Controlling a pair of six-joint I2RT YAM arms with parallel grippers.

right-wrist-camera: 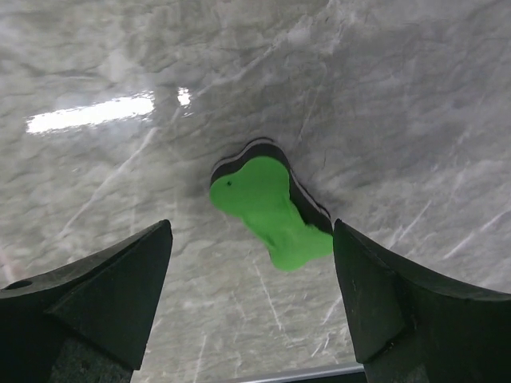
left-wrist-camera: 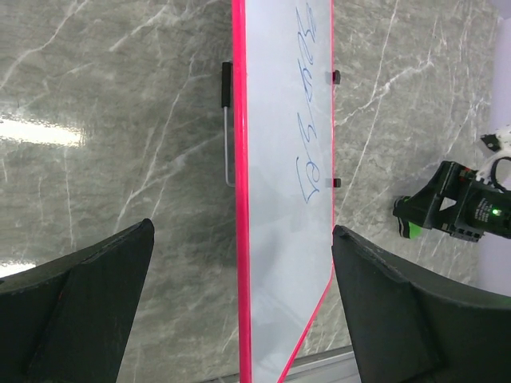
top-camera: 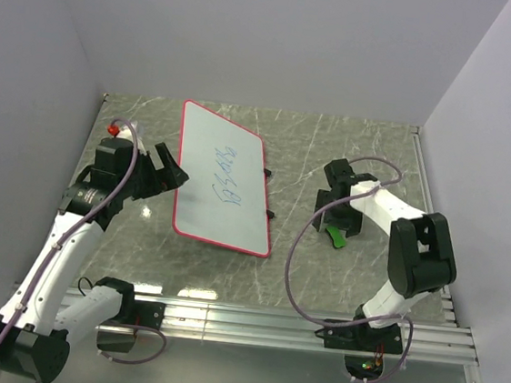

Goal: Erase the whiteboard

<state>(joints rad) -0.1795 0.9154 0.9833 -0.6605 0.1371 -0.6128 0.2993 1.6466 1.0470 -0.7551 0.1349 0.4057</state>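
From above, the scribbled whiteboard (top-camera: pixel 224 184) lies left of centre, my left gripper (top-camera: pixel 171 170) wide open and empty beside its left edge — the left wrist shows its long axis running straight ahead — while the right wrist has my right gripper (right-wrist-camera: pixel 251 229), spread and empty, straddling the slanted green eraser (right-wrist-camera: pixel 270 209).

My right hand (right-wrist-camera: pixel 251 227) is hanging above the worktop (right-wrist-camera: pixel 399 120), its dark fingers (right-wrist-camera: pixel 104 295) spread wide. A green eraser (right-wrist-camera: pixel 271 211) is lying flat on the grey marbled surface, showing between the fingers and nearer the right one. A black-and-white layered edge is peeking out under its green top. Lamp glare (right-wrist-camera: pixel 92 112) is streaking the stone at upper left.
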